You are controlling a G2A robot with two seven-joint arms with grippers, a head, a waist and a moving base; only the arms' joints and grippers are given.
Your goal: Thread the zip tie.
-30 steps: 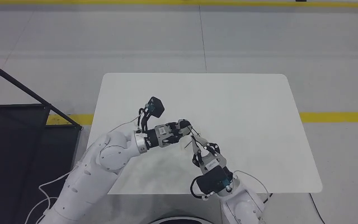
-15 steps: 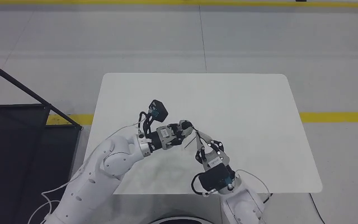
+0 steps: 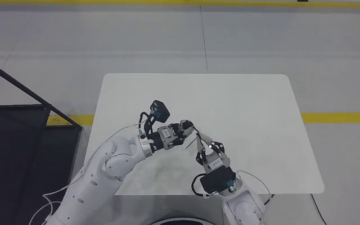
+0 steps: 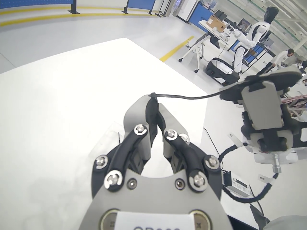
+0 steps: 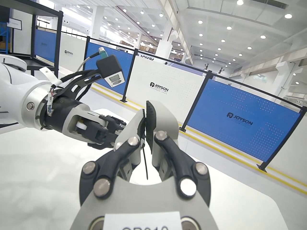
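A thin black zip tie (image 3: 194, 134) is held above the white table (image 3: 253, 101) between both grippers. My left gripper (image 3: 188, 127) is shut on the tie's head end (image 4: 153, 95). From there the strap (image 4: 187, 97) runs across to my right gripper (image 4: 239, 88). My right gripper (image 5: 146, 111) is shut on the strap, and the loose tail (image 5: 145, 161) hangs down between its fingers. The left gripper (image 5: 120, 125) sits close beside the right one, tips nearly touching. The two grippers meet over the table's front middle (image 3: 201, 139).
A small clear flat piece (image 4: 112, 130) lies on the table under the left gripper. A black frame (image 3: 22, 129) stands off the table's left side. The table's front edge (image 3: 169, 194) is close behind the right arm.
The left arm's wrist has shifted slightly toward the table's front, and the right gripper has edged a little to the right. Both grippers have kept their hold on the zip tie.
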